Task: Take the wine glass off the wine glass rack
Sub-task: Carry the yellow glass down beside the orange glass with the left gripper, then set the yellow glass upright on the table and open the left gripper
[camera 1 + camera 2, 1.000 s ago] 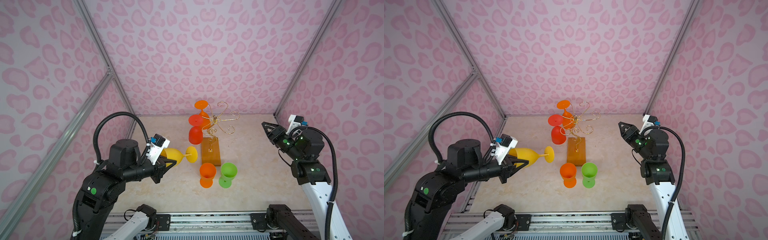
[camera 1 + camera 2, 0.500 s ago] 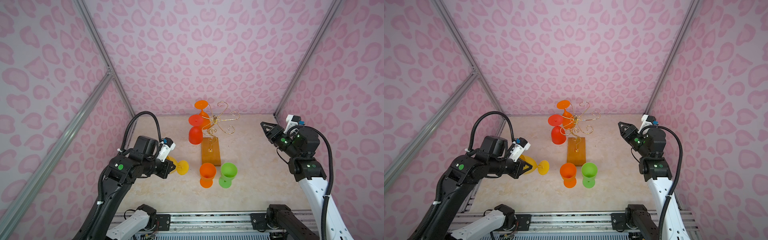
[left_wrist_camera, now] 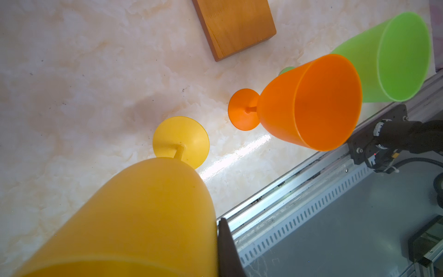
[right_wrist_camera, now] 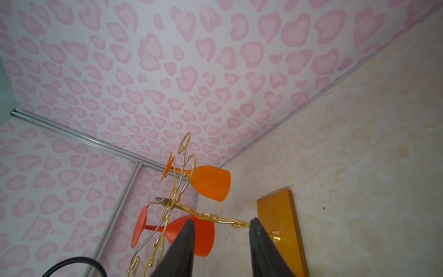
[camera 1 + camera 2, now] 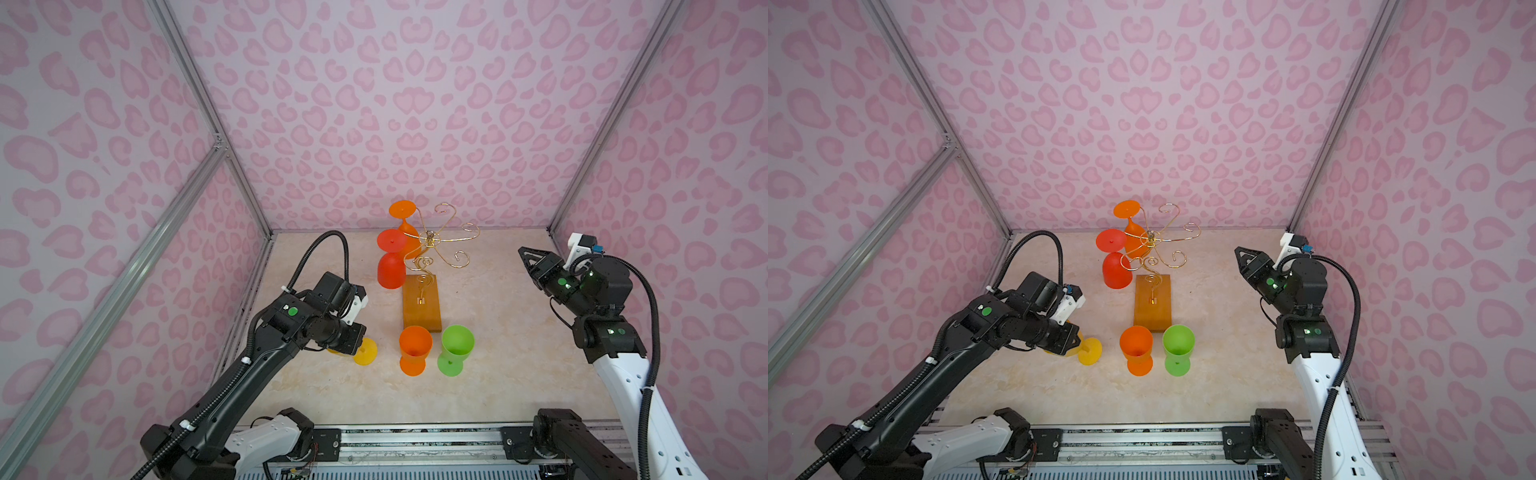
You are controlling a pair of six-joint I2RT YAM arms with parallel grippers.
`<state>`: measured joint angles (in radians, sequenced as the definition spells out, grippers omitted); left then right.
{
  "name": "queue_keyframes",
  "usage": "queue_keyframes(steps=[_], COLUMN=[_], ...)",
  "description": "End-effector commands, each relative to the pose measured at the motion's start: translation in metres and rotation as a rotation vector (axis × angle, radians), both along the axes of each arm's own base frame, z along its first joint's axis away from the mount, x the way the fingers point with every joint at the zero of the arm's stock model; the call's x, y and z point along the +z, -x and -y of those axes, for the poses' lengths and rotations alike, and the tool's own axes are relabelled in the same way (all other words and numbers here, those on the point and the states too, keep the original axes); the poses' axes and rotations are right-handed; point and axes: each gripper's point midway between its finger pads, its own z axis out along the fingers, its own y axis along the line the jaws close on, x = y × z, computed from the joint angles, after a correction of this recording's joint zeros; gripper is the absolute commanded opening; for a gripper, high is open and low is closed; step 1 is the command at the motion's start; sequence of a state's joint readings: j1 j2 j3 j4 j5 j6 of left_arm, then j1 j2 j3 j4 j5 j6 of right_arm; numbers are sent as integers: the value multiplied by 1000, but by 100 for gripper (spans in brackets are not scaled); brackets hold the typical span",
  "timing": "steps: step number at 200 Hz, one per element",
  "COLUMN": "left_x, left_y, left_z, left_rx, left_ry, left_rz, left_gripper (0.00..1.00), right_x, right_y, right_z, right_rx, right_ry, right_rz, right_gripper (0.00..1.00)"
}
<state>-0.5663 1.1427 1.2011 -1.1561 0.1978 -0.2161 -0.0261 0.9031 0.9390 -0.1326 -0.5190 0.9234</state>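
Yellow glass (image 5: 365,351) off the rack (image 5: 432,242), at its 8 o'clock, tilted, foot near the table (image 5: 503,357), bowl clamped in the closed left gripper (image 5: 351,338). Red glass (image 5: 390,270) and orange glass (image 5: 402,209) hang at the rack's 10-11. Right gripper (image 4: 221,223) at 3 o'clock, partly open, empty.

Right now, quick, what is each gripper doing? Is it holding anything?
The left gripper is closed, holding the yellow glass.
The right gripper is open, holding nothing.

I see the marbled bench (image 5: 519,374) carrying the wine glass rack (image 5: 421,305) at centre; at its six o'clock stand an orange glass (image 5: 414,349) and a green glass (image 5: 456,347), upright.
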Motion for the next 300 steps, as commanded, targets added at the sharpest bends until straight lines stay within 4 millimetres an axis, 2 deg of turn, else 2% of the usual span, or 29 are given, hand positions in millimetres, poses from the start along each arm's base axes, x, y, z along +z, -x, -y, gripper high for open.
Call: queue_keyframes(steps=[1,53,163,232,274,300], left_x=[-3,-23,-53,-59,-57,-53], left_y=[-15,-22,-33,-32,-33,-33], left_z=[5,20,32,35,37,41], left_rx=[39,53,75,80,81,77], left_ry=[-7,-19,-88,-97,-91,-75], left_rz=[36,12,-27,-40,-38,-34], left_gripper=[2,2,2,2,12,23], right_x=[2,-3,-10,-13,-15,-16], right_y=[-1,1,2,2,1,1], right_z=[1,3,8,9,10,10], right_rx=[-2,-13,-31,-34,-34,-33], right_ry=[12,18,21,15,12,10], right_rz=[25,15,3,-1,-2,-5], right_gripper=[39,38,39,38,38,38])
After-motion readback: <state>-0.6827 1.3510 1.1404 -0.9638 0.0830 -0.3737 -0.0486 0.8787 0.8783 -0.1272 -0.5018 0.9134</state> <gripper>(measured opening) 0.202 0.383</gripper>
